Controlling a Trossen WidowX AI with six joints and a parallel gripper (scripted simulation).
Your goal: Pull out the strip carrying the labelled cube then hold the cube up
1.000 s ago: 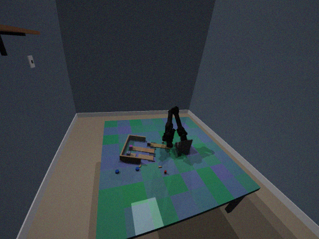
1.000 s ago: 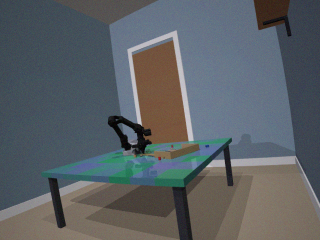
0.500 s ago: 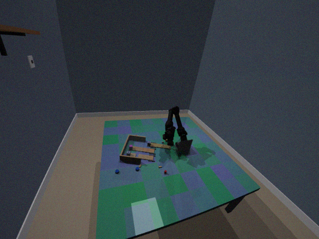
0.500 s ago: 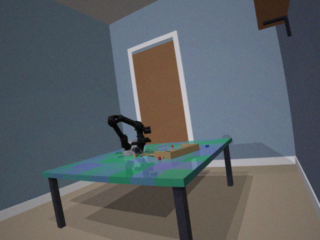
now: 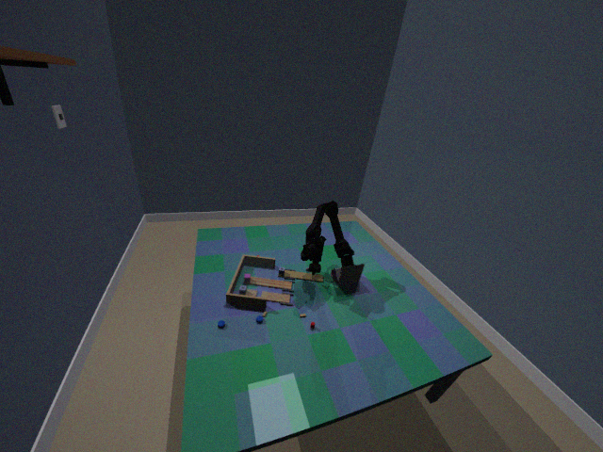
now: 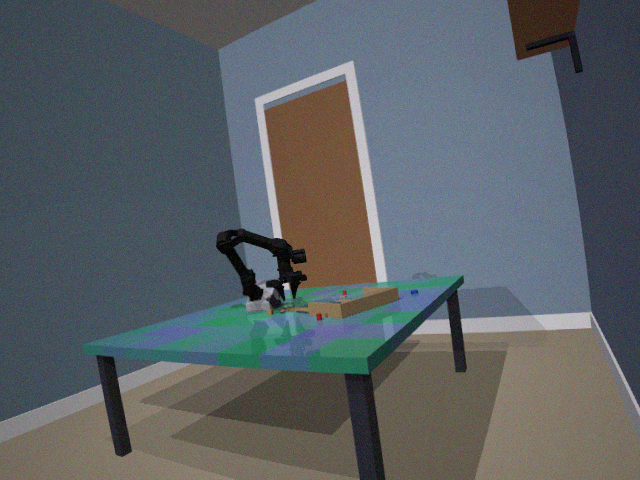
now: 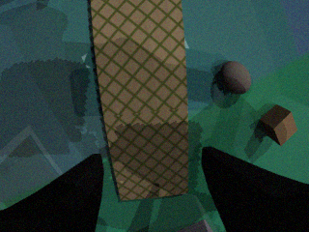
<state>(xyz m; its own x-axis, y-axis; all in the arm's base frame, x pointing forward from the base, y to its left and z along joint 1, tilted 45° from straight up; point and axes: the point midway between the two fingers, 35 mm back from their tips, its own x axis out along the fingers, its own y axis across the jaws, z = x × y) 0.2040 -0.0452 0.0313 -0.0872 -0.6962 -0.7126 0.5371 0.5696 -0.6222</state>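
My gripper (image 5: 314, 270) (image 6: 288, 298) (image 7: 153, 159) is open and empty above the outer end of the cross-hatched strip (image 5: 301, 275) (image 7: 140, 63), one finger over each side. That strip sticks well out of the wooden walled frame (image 5: 247, 303) (image 6: 369, 301); a dark grey cube (image 5: 281, 271) is at its far end. The middle strip (image 5: 272, 283) has a magenta cube (image 5: 247, 278) at its inner end. The third strip (image 5: 276, 297) shows a break before a short piece near a grey cube (image 5: 242, 289). Labels on the cubes are too small to read.
Beside the cross-hatched strip, the wrist view shows a dark round object (image 7: 235, 77) and a brown block (image 7: 279, 124). Outside the frame lie two blue pieces (image 5: 221, 324) (image 5: 259, 319), a red piece (image 5: 312, 325) and a small tan piece (image 5: 302, 315).
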